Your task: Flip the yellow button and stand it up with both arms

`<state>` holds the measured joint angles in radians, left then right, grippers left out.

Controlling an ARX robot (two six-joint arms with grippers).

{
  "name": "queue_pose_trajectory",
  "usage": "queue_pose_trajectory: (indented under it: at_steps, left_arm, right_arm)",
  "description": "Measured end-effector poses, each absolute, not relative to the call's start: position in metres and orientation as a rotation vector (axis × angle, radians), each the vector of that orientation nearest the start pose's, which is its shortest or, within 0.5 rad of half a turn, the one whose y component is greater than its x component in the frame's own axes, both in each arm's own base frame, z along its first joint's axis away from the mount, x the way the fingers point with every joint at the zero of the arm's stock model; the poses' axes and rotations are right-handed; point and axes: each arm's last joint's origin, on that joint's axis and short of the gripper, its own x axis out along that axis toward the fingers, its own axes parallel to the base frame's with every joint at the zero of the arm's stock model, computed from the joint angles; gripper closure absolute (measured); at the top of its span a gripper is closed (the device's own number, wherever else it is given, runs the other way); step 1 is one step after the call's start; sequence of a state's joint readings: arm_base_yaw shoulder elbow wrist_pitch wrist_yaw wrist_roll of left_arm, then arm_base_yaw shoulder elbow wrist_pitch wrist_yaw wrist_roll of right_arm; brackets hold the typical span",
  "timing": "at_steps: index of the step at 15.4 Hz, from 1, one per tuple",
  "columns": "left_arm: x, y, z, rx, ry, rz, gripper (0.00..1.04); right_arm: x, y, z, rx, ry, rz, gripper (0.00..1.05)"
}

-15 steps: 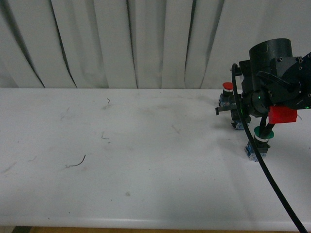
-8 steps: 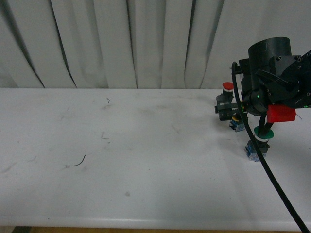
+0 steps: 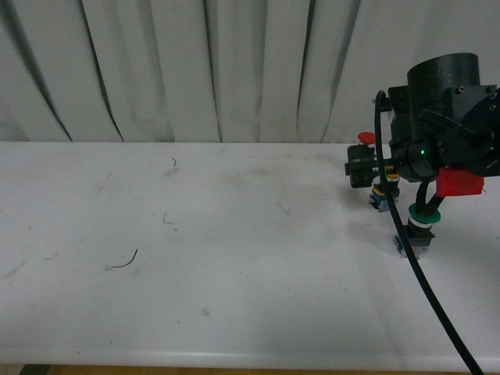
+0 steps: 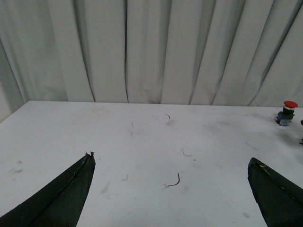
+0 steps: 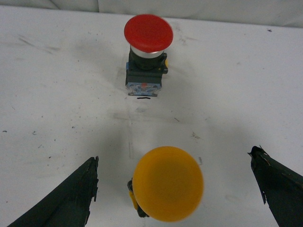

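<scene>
Upright on the white table (image 3: 234, 258), the yellow button (image 5: 167, 189) showed its round yellow-orange cap to the right wrist camera, with a sliver of black collar visible at the cap's edge. From the front it (image 3: 385, 190) was mostly hidden behind the right arm (image 3: 445, 117), only a bit of yellow and a blue base showing near the table's far right side.

The right gripper (image 5: 175, 189) stood wide open, its two black fingers (image 5: 66, 201) either side of the yellow cap with clear gaps, touching nothing. Just beyond the yellow button, the red button (image 5: 147, 52) stood upright on its blue-black base. In the front view the green button (image 3: 418, 226) stood nearer the camera, partly crossed by the arm's black cable (image 3: 426, 289).

The left gripper (image 4: 173, 189) was also spread wide and empty, its fingers (image 4: 61, 198) over bare table, well apart from the buttons; the red button (image 4: 287, 112) appeared far off by the curtain (image 4: 151, 47).
</scene>
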<state>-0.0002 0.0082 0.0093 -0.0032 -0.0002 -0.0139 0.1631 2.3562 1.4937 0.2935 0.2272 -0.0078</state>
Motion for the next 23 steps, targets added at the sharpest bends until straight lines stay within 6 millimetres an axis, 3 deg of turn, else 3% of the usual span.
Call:
queue_pose_trajectory:
  at_steps: [2,5,9,10,11,13,15,17,19,23]
  left_arm:
    - [0.098,0.000,0.166,-0.014,0.002,0.000,0.07]
    - [0.098,0.000,0.166,-0.014,0.002,0.000,0.07]
    - [0.098,0.000,0.166,-0.014,0.002,0.000,0.07]
    - [0.098,0.000,0.166,-0.014,0.002,0.000,0.07]
    - [0.098,0.000,0.166,-0.014,0.002,0.000,0.07]
    - [0.098,0.000,0.166,-0.014,0.002,0.000,0.07]
    - [0.098,0.000,0.166,-0.014,0.002,0.000,0.07]
    - [0.098,0.000,0.166,-0.014,0.002,0.000,0.07]
    - [0.098,0.000,0.166,-0.014,0.002,0.000,0.07]
    - [0.098,0.000,0.166,-0.014,0.002,0.000,0.07]
  right_arm:
    - [0.480,0.068,0.106,-0.099,0.508,-0.048,0.06]
    - [0.450,0.039,0.163,-0.029,0.322,-0.059,0.06]
    - [0.367,0.005,0.219,0.103,0.067,-0.020,0.06]
    - [0.335,0.001,0.231,0.093,0.007,-0.004,0.13]
    - [0.306,0.000,0.234,0.059,0.019,-0.008,0.24]
    - [0.224,0.000,0.221,0.020,0.113,-0.005,0.52]
    - [0.165,0.000,0.213,0.008,0.069,-0.004,0.78]
    - [0.147,0.000,0.212,0.001,-0.019,-0.003,1.03]
    - [0.139,0.000,0.195,0.003,0.015,-0.003,1.03]
    - [0.126,0.000,0.183,0.003,0.004,-0.003,1.03]
